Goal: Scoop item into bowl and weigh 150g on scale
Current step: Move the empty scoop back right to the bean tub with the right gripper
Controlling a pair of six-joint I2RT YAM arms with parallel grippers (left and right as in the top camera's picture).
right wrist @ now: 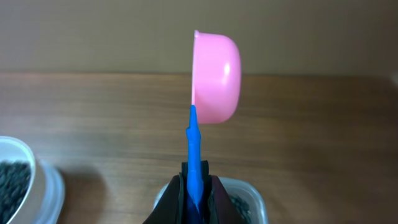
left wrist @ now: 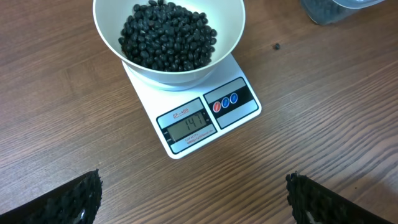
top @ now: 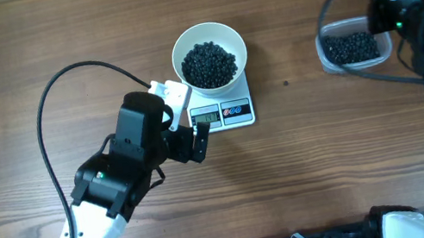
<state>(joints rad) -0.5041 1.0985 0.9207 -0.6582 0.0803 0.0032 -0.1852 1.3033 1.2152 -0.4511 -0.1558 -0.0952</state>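
Observation:
The white bowl stands on the scale, holding a heap of the black beads. In the left wrist view the bowl and its beads sit above the scale's display, which reads 147. My left gripper hangs open just left of the scale, its fingertips wide apart over bare wood. My right gripper is shut on the blue handle of a pink scoop, which is raised and turned on its side. It hangs above a clear tub of beads.
One stray bead lies on the wood between the scale and the tub. The tub's corner shows at the top right of the left wrist view. Cables trail from both arms across the table.

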